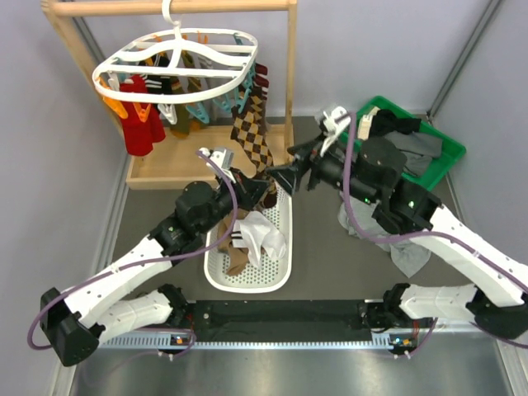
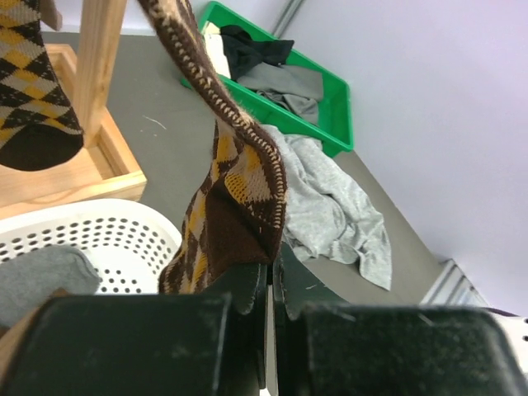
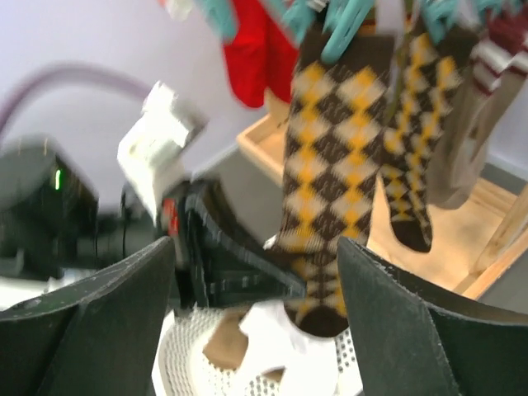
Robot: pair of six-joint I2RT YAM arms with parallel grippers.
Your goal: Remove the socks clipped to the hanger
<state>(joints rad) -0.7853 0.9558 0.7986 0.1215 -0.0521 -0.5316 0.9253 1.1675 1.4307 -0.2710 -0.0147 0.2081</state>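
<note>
Over grey table (image 1: pixel 322 264), brown-tan argyle long sock (image 1: pixel 252 136) is held near-upright, lower end pinched by left claw (image 2: pixel 271 268); right claw (image 3: pixel 256 247) is spread.

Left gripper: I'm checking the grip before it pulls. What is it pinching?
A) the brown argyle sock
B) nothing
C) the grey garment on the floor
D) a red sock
A: in the left wrist view the left gripper is shut on the dark end of the brown argyle sock.

hanger (image 1: pixel 175 56) on rail stand (image 1: pixel 290 74), rear left | socks (image 1: pixel 252 136) beneath hanger | basket (image 1: pixel 213 272) centre, before rail stand | bin (image 1: pixel 381 102) rear right
</note>
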